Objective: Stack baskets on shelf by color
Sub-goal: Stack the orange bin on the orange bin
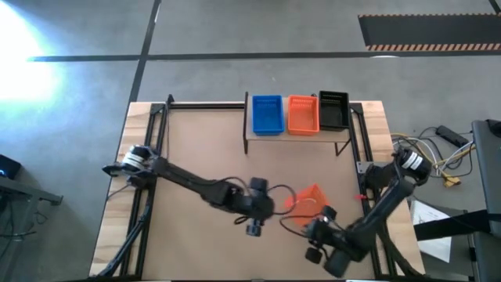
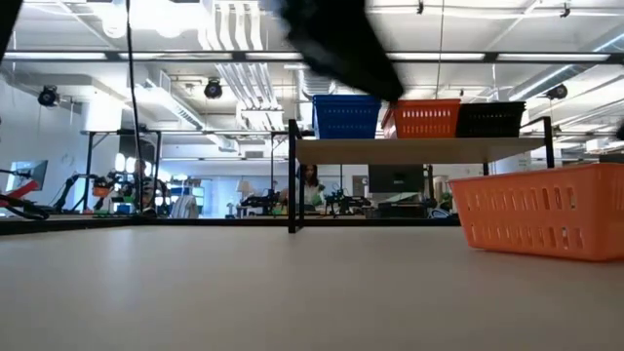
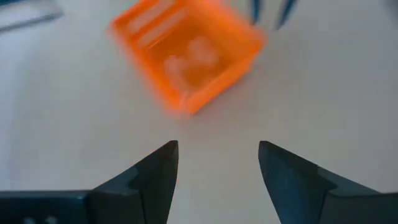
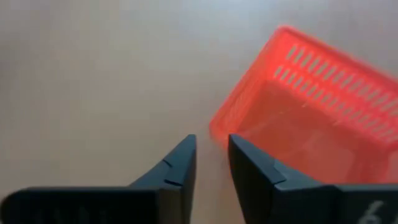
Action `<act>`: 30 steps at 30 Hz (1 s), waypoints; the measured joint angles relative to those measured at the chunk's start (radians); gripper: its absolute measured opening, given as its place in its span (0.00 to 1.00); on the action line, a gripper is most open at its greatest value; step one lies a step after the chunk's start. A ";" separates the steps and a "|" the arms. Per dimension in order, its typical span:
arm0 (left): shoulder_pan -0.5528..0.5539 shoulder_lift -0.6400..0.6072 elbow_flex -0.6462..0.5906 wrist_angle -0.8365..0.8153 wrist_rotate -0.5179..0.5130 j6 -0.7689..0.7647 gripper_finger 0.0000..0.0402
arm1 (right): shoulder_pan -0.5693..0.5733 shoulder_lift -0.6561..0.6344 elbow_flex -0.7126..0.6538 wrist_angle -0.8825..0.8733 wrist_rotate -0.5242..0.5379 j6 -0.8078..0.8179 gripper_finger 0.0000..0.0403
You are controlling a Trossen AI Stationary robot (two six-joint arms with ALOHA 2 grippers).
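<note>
A loose orange basket [image 1: 307, 199] stands on its bottom on the table's near right part and shows at the right of the low view [image 2: 541, 219]. My left gripper [image 1: 275, 200] [image 3: 217, 150] hovers just left of it, open, with the basket [image 3: 186, 53] ahead of its fingers. My right gripper [image 1: 322, 216] [image 4: 211, 142] is at the basket's near side, open only narrowly. One basket corner [image 4: 216, 132] lies just past its fingertips, and no touch shows. On the shelf [image 1: 297, 137] [image 2: 419, 149] sit blue [image 1: 267, 114], orange [image 1: 303, 114] and black [image 1: 333, 110] baskets side by side.
The shelf stands at the table's far edge on thin black legs [image 2: 292, 180]. Black rails [image 1: 203, 104] run along the table's far and side edges. Bare tabletop [image 1: 203, 149] lies left of the shelf. Cables [image 1: 438, 157] lie beyond the right edge.
</note>
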 joint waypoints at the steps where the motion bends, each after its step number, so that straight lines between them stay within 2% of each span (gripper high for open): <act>1: -0.011 -0.032 -0.049 0.004 -0.058 -0.029 0.52 | -0.028 0.000 0.011 -0.001 -0.018 -0.035 0.25; 4: -0.047 -0.129 -0.213 0.075 -0.194 -0.138 0.52 | -0.093 -0.005 0.060 -0.004 -0.050 -0.121 0.35; 7: -0.081 -0.201 -0.398 0.263 -0.266 -0.207 0.52 | -0.141 -0.008 0.114 0.001 -0.063 -0.161 0.43; 10: -0.104 -0.245 -0.578 0.559 -0.276 -0.216 0.52 | -0.197 -0.006 0.144 -0.005 -0.114 -0.134 0.48; 14: -0.107 -0.255 -0.783 0.974 -0.273 -0.217 0.52 | -0.269 0.010 0.148 -0.067 -0.202 -0.075 0.49; 18: -0.107 -0.241 -0.911 1.234 -0.272 -0.219 0.52 | -0.312 0.012 0.138 -0.116 -0.262 -0.034 0.47; 22: -0.107 -0.244 -0.958 1.274 -0.272 -0.242 0.52 | -0.331 0.028 0.134 -0.103 -0.316 -0.041 0.44; 30: -0.107 -0.226 -0.934 1.269 -0.271 -0.240 0.52 | -0.331 0.078 0.135 -0.098 -0.352 -0.073 0.35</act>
